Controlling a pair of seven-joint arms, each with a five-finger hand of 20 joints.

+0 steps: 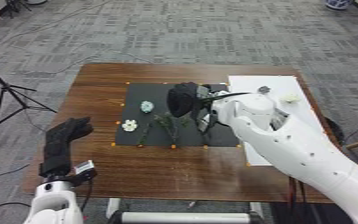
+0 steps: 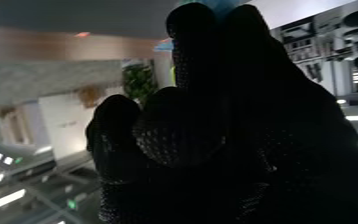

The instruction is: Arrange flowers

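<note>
My right hand point(image 1: 182, 100) is over the upper right part of the dark mat point(image 1: 135, 93) in the head view; its hold on anything is unclear. Left of it on the mat lies a pale blue flower point(image 1: 147, 106), with a white flower point(image 1: 129, 125) lower down. Green stems point(image 1: 166, 121) lie beside them. In the right wrist view, something light blue point(image 2: 218, 4) shows beyond my right hand point(image 2: 238, 110); I cannot tell whether it touches. My left hand point(image 1: 62, 142) is nearly closed, left of the mat near the table's left edge.
A white board point(image 1: 257, 157) lies on the table's right side, partly under my right arm, with a dark grey flower point(image 1: 263, 90) and a cream flower point(image 1: 290, 98). Orange marks edge the mat on the brown table point(image 1: 158, 172). A black tripod point(image 1: 7, 87) stands left of the table.
</note>
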